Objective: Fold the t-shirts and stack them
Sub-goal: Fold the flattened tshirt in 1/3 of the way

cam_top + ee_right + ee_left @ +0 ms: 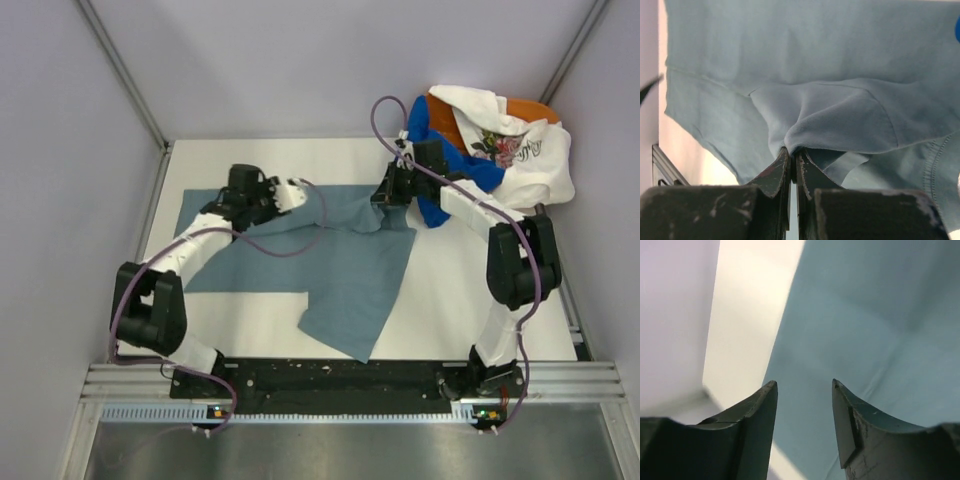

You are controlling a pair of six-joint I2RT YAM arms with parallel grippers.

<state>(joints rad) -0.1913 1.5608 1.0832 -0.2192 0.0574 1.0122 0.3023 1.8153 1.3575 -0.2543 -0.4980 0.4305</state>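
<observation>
The slate-blue t-shirt (340,265) lies spread on the white table, partly folded, its lower part pointing to the near edge. My left gripper (296,193) hovers open over the shirt's far left part; in the left wrist view (804,385) only cloth (875,320) shows between its fingers. My right gripper (384,199) is shut on a bunched fold of the same shirt (830,110) at its far right edge. A pile at the far right holds the royal blue t-shirt (455,165), the white floral t-shirt (520,150) on top and the orange t-shirt (528,108) behind.
The white table surface (460,290) is walled by grey panels on the left, back and right. A metal rail (350,380) runs along the near edge between the arm bases.
</observation>
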